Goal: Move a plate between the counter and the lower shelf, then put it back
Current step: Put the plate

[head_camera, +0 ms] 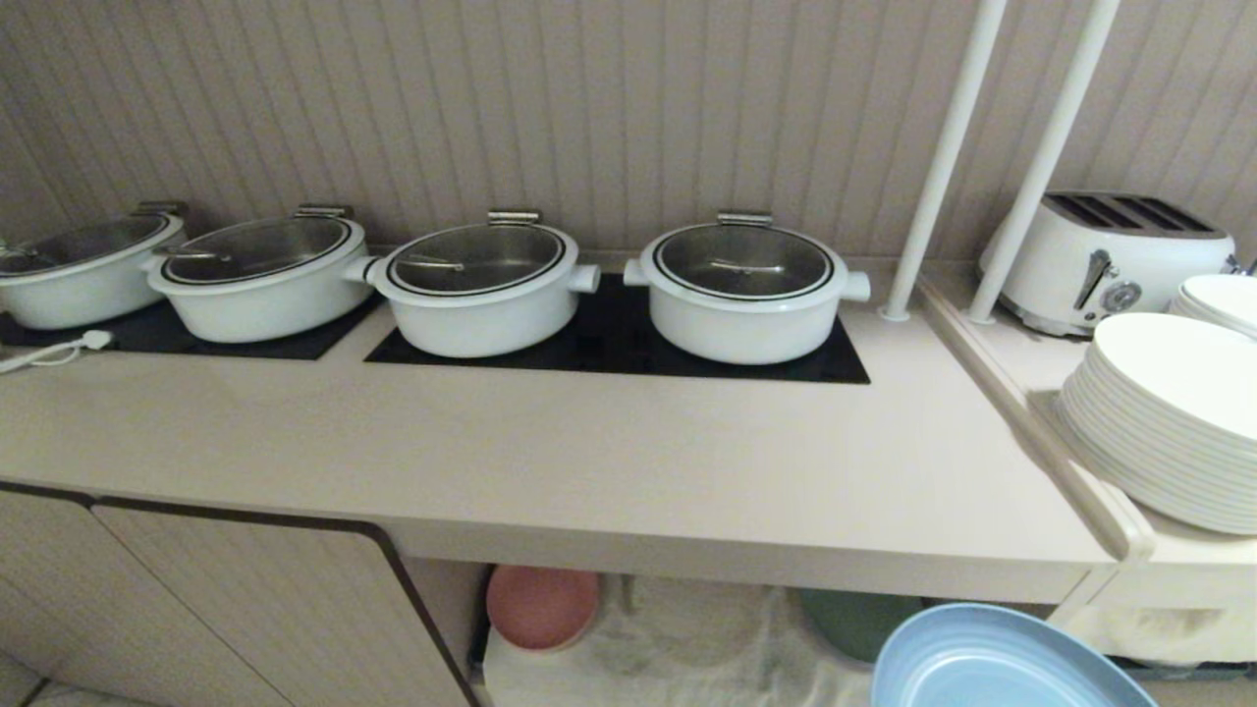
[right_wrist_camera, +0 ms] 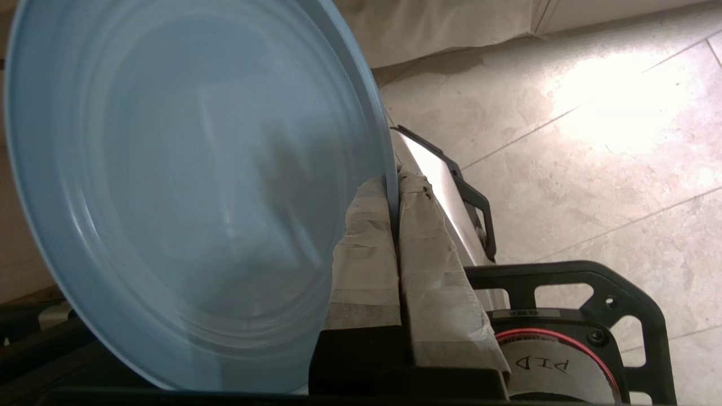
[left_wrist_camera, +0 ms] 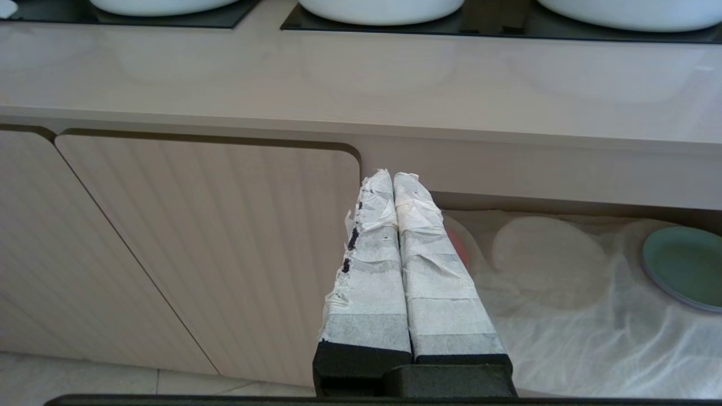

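Observation:
The light-blue plate (head_camera: 1002, 663) hangs in the air in front of the counter (head_camera: 589, 452), below its front edge and to the right. My right gripper (right_wrist_camera: 393, 186) is shut on the plate's (right_wrist_camera: 186, 186) rim, one taped finger on each face. The lower shelf (head_camera: 687, 628) opens under the counter, lined with a wrinkled white cloth (left_wrist_camera: 564, 304). My left gripper (left_wrist_camera: 392, 177) is shut with nothing in it, parked before the cabinet door beside the shelf (left_wrist_camera: 564, 225).
Several white pots with glass lids (head_camera: 743, 290) stand on black hob panels. A pink plate (head_camera: 542, 607) and a green plate (head_camera: 854, 619) lie on the shelf. Stacked white plates (head_camera: 1169, 422), a toaster (head_camera: 1110, 255) and two white poles (head_camera: 943, 162) occupy the side ledge.

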`<state>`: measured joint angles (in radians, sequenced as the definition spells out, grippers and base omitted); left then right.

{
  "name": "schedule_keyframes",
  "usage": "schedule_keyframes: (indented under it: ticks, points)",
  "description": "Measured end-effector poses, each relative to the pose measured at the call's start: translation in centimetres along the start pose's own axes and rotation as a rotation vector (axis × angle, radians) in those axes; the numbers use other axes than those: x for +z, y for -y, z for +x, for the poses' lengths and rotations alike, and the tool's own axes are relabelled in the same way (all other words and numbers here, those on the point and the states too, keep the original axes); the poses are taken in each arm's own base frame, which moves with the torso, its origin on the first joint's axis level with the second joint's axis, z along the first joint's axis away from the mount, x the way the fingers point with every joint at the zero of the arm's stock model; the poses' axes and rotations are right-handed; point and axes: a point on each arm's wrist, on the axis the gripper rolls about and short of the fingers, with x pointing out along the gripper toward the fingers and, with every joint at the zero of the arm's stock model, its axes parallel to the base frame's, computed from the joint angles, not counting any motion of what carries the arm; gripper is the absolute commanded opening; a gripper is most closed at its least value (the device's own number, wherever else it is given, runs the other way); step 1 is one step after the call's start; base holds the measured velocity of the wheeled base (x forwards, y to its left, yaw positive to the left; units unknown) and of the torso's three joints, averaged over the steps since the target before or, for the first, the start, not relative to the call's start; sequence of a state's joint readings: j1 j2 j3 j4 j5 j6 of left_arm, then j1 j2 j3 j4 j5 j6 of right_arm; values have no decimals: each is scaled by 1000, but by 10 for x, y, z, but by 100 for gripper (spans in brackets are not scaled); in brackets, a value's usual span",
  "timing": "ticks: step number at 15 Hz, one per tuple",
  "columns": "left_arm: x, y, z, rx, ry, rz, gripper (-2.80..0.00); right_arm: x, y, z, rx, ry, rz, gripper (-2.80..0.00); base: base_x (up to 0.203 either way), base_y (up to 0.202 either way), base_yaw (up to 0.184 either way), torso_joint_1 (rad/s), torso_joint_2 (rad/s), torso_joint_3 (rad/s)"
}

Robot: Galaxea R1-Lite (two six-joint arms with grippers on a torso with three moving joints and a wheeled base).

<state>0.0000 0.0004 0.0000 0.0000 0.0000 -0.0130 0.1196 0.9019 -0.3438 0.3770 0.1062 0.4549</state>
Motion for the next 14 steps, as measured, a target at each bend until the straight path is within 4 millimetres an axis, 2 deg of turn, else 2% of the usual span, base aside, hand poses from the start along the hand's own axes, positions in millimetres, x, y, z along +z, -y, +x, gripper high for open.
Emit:
schedule_keyframes:
  ticks: [14]
  points:
    - [0,0,0,0,0,0,-280,6,-3,-2,3,8,-3,-280,0,0,0,0,0,0]
